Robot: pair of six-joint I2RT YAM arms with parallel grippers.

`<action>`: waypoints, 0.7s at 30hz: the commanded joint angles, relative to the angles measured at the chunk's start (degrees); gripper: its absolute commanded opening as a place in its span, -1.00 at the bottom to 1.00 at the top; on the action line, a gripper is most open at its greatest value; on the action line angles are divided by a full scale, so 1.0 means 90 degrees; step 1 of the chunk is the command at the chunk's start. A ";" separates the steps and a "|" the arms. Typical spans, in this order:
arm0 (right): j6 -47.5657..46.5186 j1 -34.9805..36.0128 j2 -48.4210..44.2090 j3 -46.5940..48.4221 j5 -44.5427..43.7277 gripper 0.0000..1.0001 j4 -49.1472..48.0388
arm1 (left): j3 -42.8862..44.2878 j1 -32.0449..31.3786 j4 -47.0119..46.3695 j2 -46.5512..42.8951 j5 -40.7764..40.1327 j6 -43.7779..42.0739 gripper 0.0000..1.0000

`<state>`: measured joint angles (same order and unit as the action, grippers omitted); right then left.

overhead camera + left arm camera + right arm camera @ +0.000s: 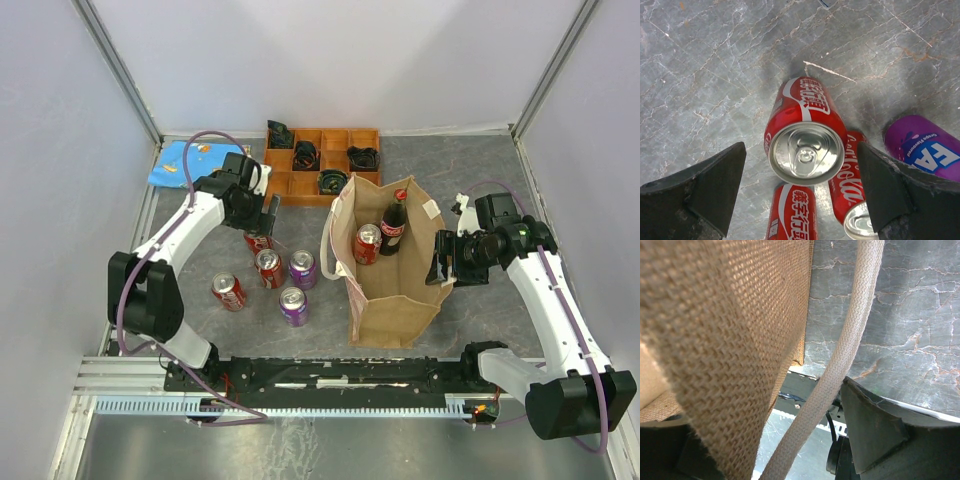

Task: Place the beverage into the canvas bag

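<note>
Left gripper (pixel 800 150) jaws wide, clear gap each side of red can (pixel 806 135). Second red can (pixel 852 195) and purple can (pixel 927 147) crowd 1 finger (pixel 890 190). Canvas bag (pixel 395 300) mouth open: bottle (pixel 393 225) and bagged can (pixel 367 243) fill the far end, near end free. Bag wall and handle (pixel 840 360) hang loose between right gripper (pixel 441 265) jaws.

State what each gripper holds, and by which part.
Nothing: left gripper open above upright red can; right gripper open astride tan canvas bag's rim.

Orange compartment tray (pixel 335 140) with black objects (pixel 362 157), blue cloth (pixel 183 163) nearby, grey marbled tabletop (pixel 470 170)
</note>
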<state>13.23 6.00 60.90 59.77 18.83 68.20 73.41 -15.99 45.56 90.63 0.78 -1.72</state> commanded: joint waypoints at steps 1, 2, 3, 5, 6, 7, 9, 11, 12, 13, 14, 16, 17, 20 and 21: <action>-0.0026 0.0026 -0.0058 0.0053 -0.0071 0.51 0.0102 | -0.0031 -0.0011 -0.0452 0.0129 0.0125 0.0064 0.91; -0.0025 0.0027 -0.0059 0.0063 -0.0079 0.51 0.0114 | -0.0039 -0.0011 -0.0453 0.0156 0.0136 0.0064 0.90; -0.0025 0.0027 -0.0067 0.0067 -0.0088 0.51 0.0124 | -0.0053 -0.0016 -0.0452 0.0176 0.0155 0.0059 0.89; -0.0025 0.0027 -0.0076 0.0062 -0.0108 0.51 0.0136 | -0.0093 -0.0011 -0.0450 0.0194 0.0184 0.0054 0.83; -0.0025 0.0027 -0.0077 0.0062 -0.0110 0.51 0.0134 | -0.0111 -0.0011 -0.0445 0.0195 0.0184 0.0049 0.77; -0.0017 0.0026 -0.0085 0.0061 -0.0115 0.51 0.0136 | -0.0136 -0.0011 -0.0431 0.0211 0.0194 0.0042 0.72; -0.0008 0.0025 -0.0087 0.0060 -0.0112 0.51 0.0137 | -0.0162 -0.0016 -0.0351 0.0236 0.0229 0.0053 0.69; 0.0003 0.0024 -0.0093 0.0050 -0.0114 0.50 0.0122 | -0.0191 -0.0010 -0.0259 0.0276 0.0260 0.0049 0.67; 0.0004 0.0026 -0.0088 0.0049 -0.0118 0.50 0.0115 | -0.0227 -0.0011 -0.0241 0.0274 0.0273 0.0045 0.65; 0.0004 0.0027 -0.0081 0.0049 -0.0110 0.50 0.0117 | -0.0247 -0.0011 -0.0230 0.0277 0.0282 0.0044 0.63; 0.0009 0.0025 -0.0078 0.0042 -0.0110 0.50 0.0110 | -0.0262 -0.0011 -0.0220 0.0266 0.0293 0.0044 0.60; 0.0004 0.0025 -0.0070 0.0044 -0.0110 0.50 0.0107 | -0.0275 -0.0011 -0.0203 0.0266 0.0319 0.0035 0.52; 0.0004 0.0027 -0.0074 0.0041 -0.0109 0.50 0.0107 | -0.0267 -0.0011 -0.0186 0.0271 0.0326 0.0027 0.44; 0.0004 0.0026 -0.0068 0.0038 -0.0110 0.50 0.0107 | -0.0189 -0.0011 -0.0165 0.0277 0.0342 0.0015 0.01; -0.0003 0.0027 -0.0069 0.0030 -0.0110 0.50 0.0107 | -0.0133 -0.0011 -0.0169 0.0277 0.0343 0.0015 -0.12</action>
<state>13.26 6.00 60.90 59.77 18.81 68.36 70.98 -15.99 43.99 93.17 2.42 -1.76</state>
